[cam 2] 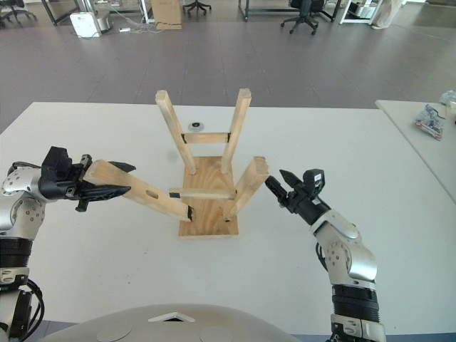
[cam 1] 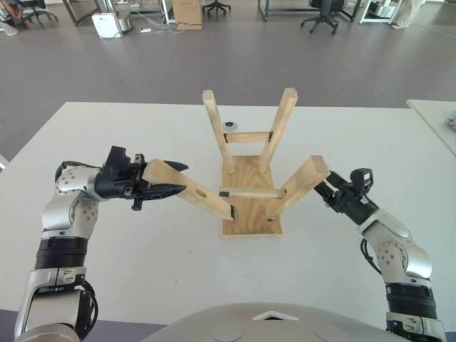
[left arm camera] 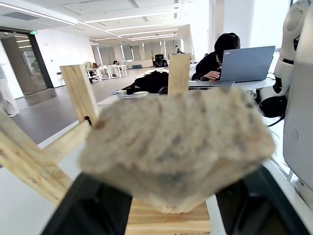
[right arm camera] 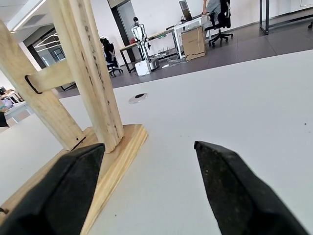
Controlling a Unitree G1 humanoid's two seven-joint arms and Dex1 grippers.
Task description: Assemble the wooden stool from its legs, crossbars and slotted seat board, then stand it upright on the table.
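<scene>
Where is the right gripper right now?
On the robot's right, the right gripper hangs open beside the leaning right-hand leg, above the table, holding nothing.

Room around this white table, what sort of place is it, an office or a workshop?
Probably an open-plan office or robotics lab: a swivel chair on the grey floor behind the table, a laptop on a desk, and a humanoid robot standing farther off.

Stool (cam 1: 249, 211) inverted on table (cam 1: 142, 271), disc (cam 1: 231, 126) seemingly behind
</scene>
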